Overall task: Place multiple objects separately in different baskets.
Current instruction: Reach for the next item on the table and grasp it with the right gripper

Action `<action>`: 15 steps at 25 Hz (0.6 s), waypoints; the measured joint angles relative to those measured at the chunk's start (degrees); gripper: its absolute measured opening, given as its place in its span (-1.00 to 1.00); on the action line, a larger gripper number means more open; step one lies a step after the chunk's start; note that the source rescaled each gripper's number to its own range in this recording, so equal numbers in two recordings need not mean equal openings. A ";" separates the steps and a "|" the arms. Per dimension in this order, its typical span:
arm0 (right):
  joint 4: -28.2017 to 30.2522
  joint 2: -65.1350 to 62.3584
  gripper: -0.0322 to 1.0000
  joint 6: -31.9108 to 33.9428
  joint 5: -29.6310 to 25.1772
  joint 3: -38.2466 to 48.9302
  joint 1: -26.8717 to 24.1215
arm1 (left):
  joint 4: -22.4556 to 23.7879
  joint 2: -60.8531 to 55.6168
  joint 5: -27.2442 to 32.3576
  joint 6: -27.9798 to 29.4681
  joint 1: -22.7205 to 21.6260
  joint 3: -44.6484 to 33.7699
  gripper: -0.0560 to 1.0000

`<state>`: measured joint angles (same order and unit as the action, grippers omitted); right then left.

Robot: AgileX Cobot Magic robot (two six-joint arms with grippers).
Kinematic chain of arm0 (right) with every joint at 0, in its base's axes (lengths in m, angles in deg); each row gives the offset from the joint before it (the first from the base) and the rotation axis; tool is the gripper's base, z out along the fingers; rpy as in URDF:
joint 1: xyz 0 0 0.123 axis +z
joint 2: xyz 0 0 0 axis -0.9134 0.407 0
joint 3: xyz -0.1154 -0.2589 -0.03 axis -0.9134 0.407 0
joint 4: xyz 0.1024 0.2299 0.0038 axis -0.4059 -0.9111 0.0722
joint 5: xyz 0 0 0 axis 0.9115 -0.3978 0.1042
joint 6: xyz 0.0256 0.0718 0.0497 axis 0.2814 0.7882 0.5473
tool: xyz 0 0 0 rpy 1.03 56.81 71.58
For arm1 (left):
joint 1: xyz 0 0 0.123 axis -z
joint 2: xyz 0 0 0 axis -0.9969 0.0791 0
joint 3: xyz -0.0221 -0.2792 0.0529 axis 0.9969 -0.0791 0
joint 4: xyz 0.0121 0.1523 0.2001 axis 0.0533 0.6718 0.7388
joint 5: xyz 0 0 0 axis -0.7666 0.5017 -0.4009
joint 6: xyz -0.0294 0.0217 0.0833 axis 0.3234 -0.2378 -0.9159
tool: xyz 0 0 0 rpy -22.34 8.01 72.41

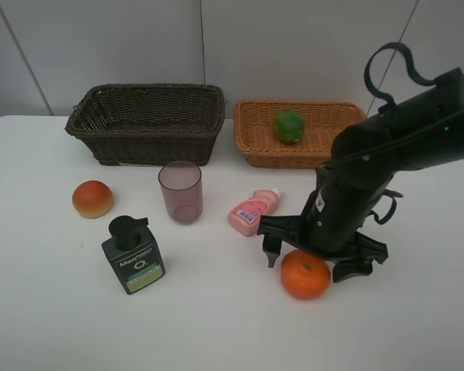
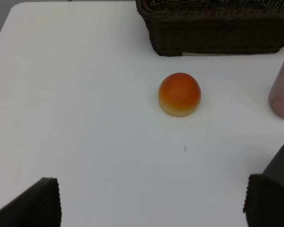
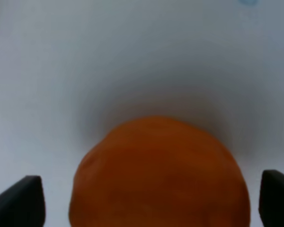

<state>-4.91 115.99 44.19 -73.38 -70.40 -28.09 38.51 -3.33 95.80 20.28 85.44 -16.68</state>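
Pump bottle label: the dark green pump bottle (image 1: 133,264) lies at 8 o'clock on the white table (image 1: 46,309); its white print begins "Men", with a ring mark and a pale green band under it, and the rest is too small to read
Pink bottle label: the small pink bottle (image 1: 253,211) has a darker pink panel whose print cannot be read; it lies on its side just off centre toward 3 o'clock, with its white cap pointing to 1 o'clock
Dark brown basket (image 1: 151,143): at 11 o'clock, the deeper one, with its woven floor and inner walls in view
Tan basket (image 1: 267,154): at 1 o'clock, just beside the dark one, and it holds the green lime (image 1: 289,126) near its middle
Mauve cup (image 1: 180,192): upright and translucent near the table's centre, at 6 o'clock from the dark basket
Peach-like fruit (image 1: 92,199): on the table at 9 o'clock, apart from both baskets; the left wrist view also shows it (image 2: 179,93)
Tangerine (image 1: 305,275): on the table at 5 o'clock, outside both baskets
Right gripper (image 1: 309,261): spread wide, straddling the tangerine (image 3: 158,175) with a gap at each finger, gripping nothing
Left gripper (image 2: 154,203): spread wide over bare table at 6 o'clock from the peach-like fruit, holding nothing
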 joint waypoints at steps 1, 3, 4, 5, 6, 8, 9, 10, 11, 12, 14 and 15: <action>-0.59 0.42 0.96 0.00 0.45 0.00 0.00 | 0.00 0.00 0.00 0.00 0.00 0.00 1.00; -0.78 1.26 0.96 0.00 0.95 0.00 0.00 | 0.00 0.00 0.00 0.00 0.00 0.00 1.00; -1.09 1.68 0.96 0.00 1.07 0.00 0.00 | 0.00 0.00 0.00 0.00 0.00 0.00 1.00; -1.09 1.90 0.96 0.00 1.07 0.00 0.00 | 0.00 0.00 0.00 0.00 0.00 0.00 1.00; -1.09 2.17 0.96 0.00 1.07 0.00 0.00 | 0.00 0.00 0.00 0.00 0.00 0.00 1.00; -1.09 2.44 0.96 0.00 1.21 0.00 0.00 | 0.00 0.00 0.00 0.00 0.00 0.00 1.00; -1.09 2.44 0.94 0.00 1.21 0.00 0.00 | 0.00 0.00 0.00 0.00 0.00 0.00 1.00; -1.09 2.44 0.89 0.00 1.21 0.00 0.00 | 0.00 0.00 0.00 0.00 0.00 0.00 1.00; -1.09 2.44 0.79 0.00 1.34 0.00 0.00 | 0.00 0.00 0.00 0.00 0.00 0.00 1.00; -1.09 2.44 0.63 0.00 1.45 0.00 0.00 | 0.00 0.00 0.00 0.00 0.00 0.00 1.00; -1.09 2.48 0.10 0.00 1.51 0.00 0.00 | 0.00 0.00 0.00 0.00 0.00 0.00 1.00; -1.09 2.48 0.02 0.00 1.51 0.00 0.00 | 0.00 0.00 0.00 0.00 0.00 0.00 1.00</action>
<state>-6.00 118.47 44.19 -71.87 -70.40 -28.09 38.51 -3.33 95.80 20.28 85.44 -16.68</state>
